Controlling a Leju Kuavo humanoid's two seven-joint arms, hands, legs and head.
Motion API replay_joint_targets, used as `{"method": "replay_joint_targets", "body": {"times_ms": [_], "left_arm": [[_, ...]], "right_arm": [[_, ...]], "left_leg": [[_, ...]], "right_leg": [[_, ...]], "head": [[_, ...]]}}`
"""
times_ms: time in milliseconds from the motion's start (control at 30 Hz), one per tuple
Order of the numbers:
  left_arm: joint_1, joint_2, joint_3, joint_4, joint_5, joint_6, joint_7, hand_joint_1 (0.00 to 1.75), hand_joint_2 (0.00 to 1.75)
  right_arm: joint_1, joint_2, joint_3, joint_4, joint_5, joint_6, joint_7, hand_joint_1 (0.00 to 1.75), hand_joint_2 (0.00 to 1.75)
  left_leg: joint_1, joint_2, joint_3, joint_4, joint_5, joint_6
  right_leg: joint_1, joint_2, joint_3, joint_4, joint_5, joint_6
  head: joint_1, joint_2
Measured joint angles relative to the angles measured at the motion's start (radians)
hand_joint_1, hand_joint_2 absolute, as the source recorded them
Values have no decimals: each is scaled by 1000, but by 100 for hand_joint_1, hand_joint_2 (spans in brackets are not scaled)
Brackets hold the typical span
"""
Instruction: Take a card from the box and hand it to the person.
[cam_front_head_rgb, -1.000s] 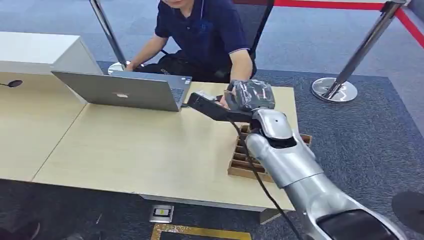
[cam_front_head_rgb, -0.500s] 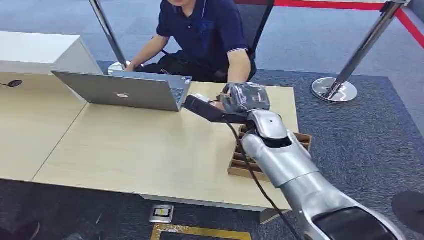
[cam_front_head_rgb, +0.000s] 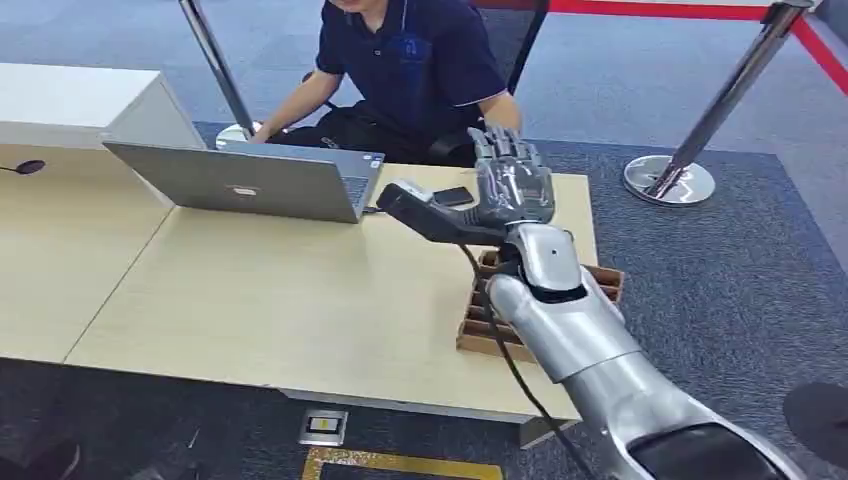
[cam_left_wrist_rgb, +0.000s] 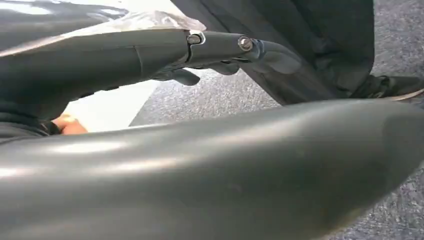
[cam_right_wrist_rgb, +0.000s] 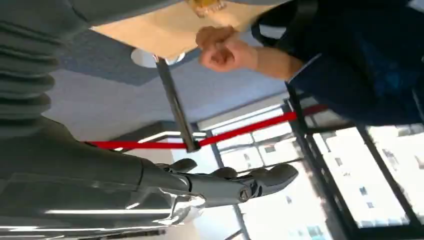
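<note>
My right robot hand (cam_front_head_rgb: 512, 178) spread wide, empty, raised toward person (cam_front_head_rgb: 415, 70). Box (cam_front_head_rgb: 480, 318) lies behind it, under forearm, on surface (cam_front_head_rgb: 280, 290). Can't spot card.

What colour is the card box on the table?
Brown, like cardboard: the slotted card box sits at the table's near right edge, clearest in the head view.
</note>
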Motion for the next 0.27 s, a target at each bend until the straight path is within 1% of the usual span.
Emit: {"method": "replay_joint_targets", "body": {"times_ms": [133,200,267], "left_arm": [[3,0,2,0,14,2,0,0,0],[5,-1,3,0,21,2,0,0,0],[6,-1,3,0,22,1,0,0,0]], "right_arm": [[152,-63,-28,-224,77,-74,43,0,0],[244,-98,-62,-345,114,-126,63,0,0],[347,-129,-120,-484,150,-196,64,0,0]], "left_leg": [[0,-1,0,0,-1,1],[0,-1,0,0,-1,1],[0,-2,-1,0,-2,1]], "right_leg": [[0,0,0,-2,0,0],[0,0,0,-2,0,0],[0,0,0,-3,0,0]], "head": [[-1,0],[0,0],[0,0]]}}
